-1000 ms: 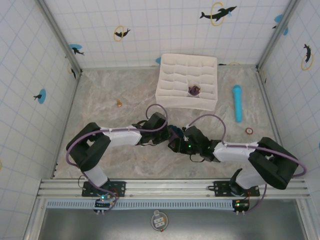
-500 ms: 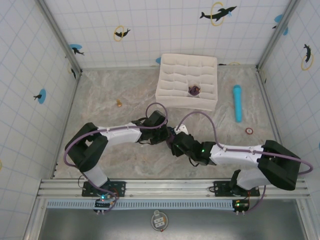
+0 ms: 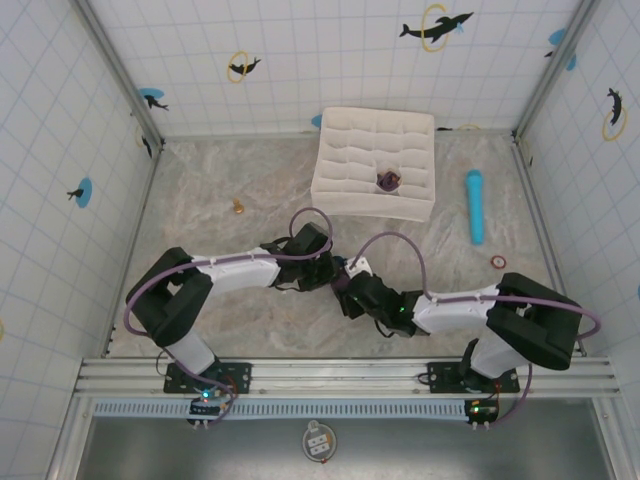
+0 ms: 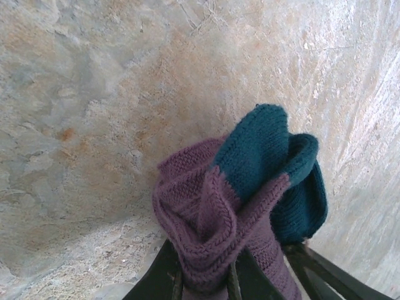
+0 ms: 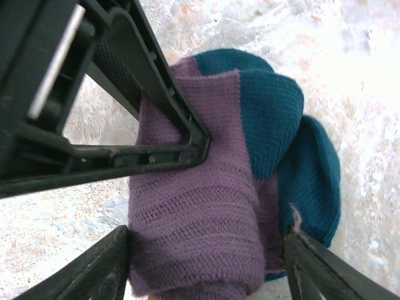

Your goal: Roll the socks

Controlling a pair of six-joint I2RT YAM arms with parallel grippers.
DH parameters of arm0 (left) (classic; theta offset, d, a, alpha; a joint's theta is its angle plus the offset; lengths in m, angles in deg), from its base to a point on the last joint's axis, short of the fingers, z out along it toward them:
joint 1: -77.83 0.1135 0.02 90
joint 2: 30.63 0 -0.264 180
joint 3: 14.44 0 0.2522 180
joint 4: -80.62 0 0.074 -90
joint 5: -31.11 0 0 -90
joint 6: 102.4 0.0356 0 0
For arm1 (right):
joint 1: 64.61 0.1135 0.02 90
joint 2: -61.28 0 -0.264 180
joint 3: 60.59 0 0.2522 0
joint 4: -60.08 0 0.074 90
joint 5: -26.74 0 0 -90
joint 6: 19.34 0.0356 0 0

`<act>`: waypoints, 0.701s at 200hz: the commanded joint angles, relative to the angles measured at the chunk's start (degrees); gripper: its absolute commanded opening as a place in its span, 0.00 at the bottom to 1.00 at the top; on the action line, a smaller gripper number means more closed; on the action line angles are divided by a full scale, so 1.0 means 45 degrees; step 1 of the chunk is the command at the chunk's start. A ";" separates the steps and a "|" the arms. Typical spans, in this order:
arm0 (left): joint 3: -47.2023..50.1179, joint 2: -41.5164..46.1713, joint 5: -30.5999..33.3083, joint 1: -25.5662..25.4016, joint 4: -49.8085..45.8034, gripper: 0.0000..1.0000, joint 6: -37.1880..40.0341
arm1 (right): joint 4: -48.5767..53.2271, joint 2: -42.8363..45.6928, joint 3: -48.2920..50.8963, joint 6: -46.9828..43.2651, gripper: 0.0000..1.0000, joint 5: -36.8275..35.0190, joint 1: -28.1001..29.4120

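Purple-teal socks (image 4: 219,206) sit pinched in the left claw (image 4: 234,275), narrow grip. We log the right claw (image 5: 206,247) spread wide, straddling that same bundle on both flanks.

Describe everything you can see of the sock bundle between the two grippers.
The socks form one bunched bundle of soft purple ribbed knit, folded over itself, with dark teal patches at one end. The bundle is over the marbled table, near the middle in front of the arms. Whether it rests on the surface cannot be told. The left gripper pinches the purple part, one finger pressing into the fabric. The right gripper has a finger on each side. It is unclear whether it squeezes.
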 commanded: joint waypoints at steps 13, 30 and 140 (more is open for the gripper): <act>0.0438 -0.0145 -0.0424 0.0019 -0.1071 0.00 -0.0005 | -0.0878 -0.0208 0.0592 0.0461 0.47 0.0328 -0.0287; 0.0487 -0.0144 -0.0476 0.0019 -0.0965 0.00 -0.0030 | -0.1138 -0.0209 0.0788 0.0781 0.25 0.0919 -0.0630; 0.2821 0.1727 -0.0271 0.0019 0.3885 0.78 0.1062 | -0.3727 -0.0352 0.3830 0.6544 0.00 0.7498 -0.4081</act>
